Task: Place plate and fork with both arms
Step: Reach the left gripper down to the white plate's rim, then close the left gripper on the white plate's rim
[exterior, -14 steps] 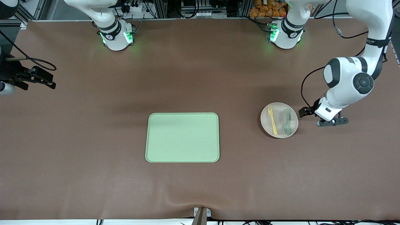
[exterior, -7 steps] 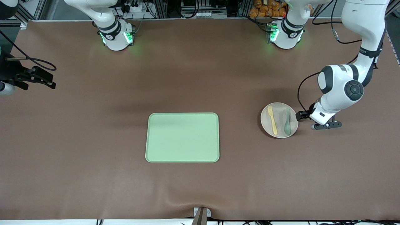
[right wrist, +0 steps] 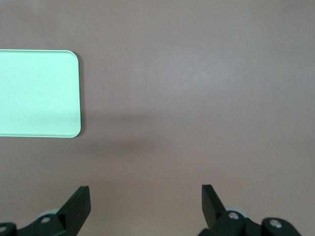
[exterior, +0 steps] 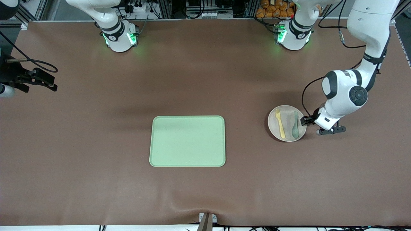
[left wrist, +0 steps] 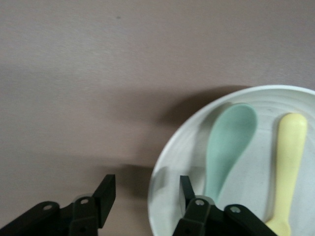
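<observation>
Left wrist view first: my left gripper (left wrist: 145, 196) sits low at the plate (left wrist: 256, 196) edge, jaws partly apart, one finger (left wrist: 106, 194) over bare table outside the rim, the other finger (left wrist: 187, 189) over the plate's inside. The rim runs between them; I can't tell whether they pinch it yet. Inside the plate, a green spoon (left wrist: 229, 145) lies next to the pale-yellow fork (left wrist: 288, 162).

Front view: left gripper (exterior: 305, 121) is at the right of the frame, touching the plate (exterior: 273, 125) edge on the side toward the left arm's end of the table. Fork (exterior: 280, 123) and spoon (exterior: 295, 124) lie side by side on it. A light-green tray (exterior: 188, 141) sits at centre frame, well apart from the plate.

My right gripper (exterior: 48, 84) waits at the far left edge of the frame, over bare table. Right wrist view shows its fingers (right wrist: 78, 206) spread wide, holding nothing, with the tray (right wrist: 37, 93) corner at the picture's left edge.
</observation>
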You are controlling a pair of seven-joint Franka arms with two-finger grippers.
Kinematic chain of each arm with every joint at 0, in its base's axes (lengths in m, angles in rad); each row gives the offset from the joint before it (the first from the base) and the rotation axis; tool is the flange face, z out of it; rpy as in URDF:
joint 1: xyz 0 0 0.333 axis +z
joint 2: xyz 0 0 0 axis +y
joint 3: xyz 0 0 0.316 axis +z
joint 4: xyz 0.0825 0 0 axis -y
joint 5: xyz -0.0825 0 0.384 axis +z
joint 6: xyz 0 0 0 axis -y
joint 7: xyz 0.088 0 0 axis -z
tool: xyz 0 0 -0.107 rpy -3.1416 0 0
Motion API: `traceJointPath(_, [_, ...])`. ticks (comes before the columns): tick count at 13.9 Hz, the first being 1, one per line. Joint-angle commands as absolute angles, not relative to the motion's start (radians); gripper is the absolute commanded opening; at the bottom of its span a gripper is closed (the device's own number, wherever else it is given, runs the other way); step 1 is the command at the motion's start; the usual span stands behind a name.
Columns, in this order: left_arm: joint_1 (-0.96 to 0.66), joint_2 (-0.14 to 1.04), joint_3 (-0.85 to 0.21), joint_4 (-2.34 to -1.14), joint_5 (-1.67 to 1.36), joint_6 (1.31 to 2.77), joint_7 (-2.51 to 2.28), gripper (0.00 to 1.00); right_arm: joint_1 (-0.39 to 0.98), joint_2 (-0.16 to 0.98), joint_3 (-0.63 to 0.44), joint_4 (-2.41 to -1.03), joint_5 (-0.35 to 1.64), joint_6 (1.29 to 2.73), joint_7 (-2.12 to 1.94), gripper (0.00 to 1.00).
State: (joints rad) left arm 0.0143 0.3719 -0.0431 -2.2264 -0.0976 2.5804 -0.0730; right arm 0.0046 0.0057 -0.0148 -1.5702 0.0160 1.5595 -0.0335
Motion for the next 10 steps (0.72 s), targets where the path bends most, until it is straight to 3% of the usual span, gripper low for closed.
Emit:
traceJointPath(1, [0.025, 0.390, -0.061, -2.218, -0.123, 2.599, -0.052, 0.52, -0.003, 0.008, -0.008, -1.559, 0.005, 1.548, -0.018, 1.00])
traceJointPath(7, [0.026, 0.397, -0.061, -2.217, -0.123, 2.599, -0.046, 0.36, -0.003, 0.008, -0.008, -1.559, 0.005, 1.543, -0.018, 1.00])
traceJointPath(10, [0.028, 0.405, -0.061, -2.214, -0.123, 2.599, -0.046, 0.23, -0.003, 0.008, -0.008, -1.559, 0.005, 1.543, -0.018, 1.00])
